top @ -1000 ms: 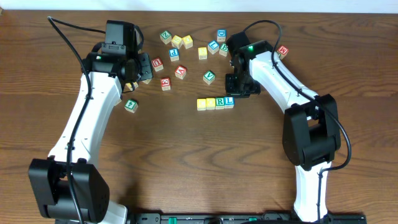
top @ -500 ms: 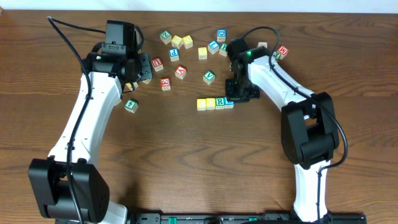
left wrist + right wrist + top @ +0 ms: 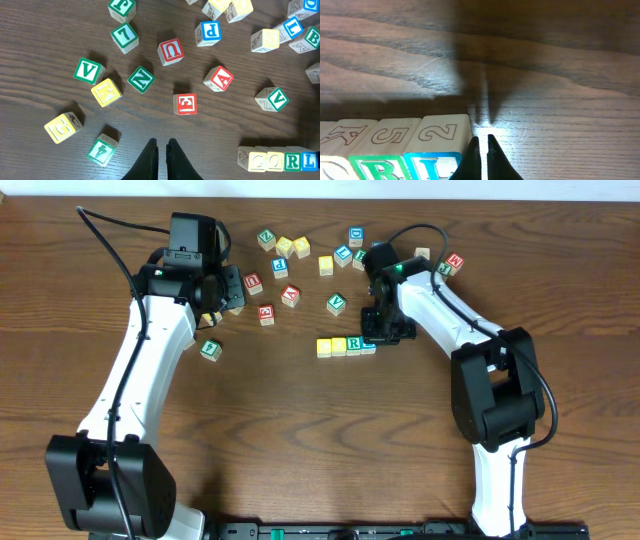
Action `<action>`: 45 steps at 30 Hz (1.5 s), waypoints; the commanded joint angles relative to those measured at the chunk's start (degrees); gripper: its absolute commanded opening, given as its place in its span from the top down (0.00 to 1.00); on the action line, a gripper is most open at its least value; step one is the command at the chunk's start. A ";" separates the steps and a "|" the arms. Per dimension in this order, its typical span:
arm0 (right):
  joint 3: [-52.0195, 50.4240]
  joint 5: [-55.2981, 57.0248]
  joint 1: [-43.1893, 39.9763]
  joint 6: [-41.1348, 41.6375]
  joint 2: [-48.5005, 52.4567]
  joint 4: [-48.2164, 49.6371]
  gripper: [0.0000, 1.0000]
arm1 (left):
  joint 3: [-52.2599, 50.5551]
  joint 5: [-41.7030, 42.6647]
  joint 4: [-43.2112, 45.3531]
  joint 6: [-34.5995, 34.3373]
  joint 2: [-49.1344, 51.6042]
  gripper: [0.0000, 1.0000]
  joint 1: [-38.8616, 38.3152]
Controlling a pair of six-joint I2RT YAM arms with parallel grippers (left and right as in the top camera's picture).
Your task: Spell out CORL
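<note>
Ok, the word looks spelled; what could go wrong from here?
1. The shut right fingers sit low at the outer edge of the L block, touching or nearly so. Any sideways drift while pulling away could nudge it and skew the CORL row.
2. A loose green-lettered block lies close behind the row. A low retreat that way might knock it into the line.

Closed fingers [image 3: 474, 160] beside L cube [image 3: 436, 147]
</note>
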 commanded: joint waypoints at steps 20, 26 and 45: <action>2.78 -0.81 -1.95 -0.13 -1.03 -1.86 0.99 | 0.96 -0.96 0.04 2.19 -0.90 0.92 0.61; 4.52 -0.79 -4.79 -0.55 -6.14 -2.38 0.99 | 1.70 -0.94 0.07 2.27 -3.34 0.92 2.27; 4.52 3.58 -7.82 -3.56 -28.26 -2.67 0.75 | 1.70 -0.96 -3.19 2.27 -17.94 0.53 10.88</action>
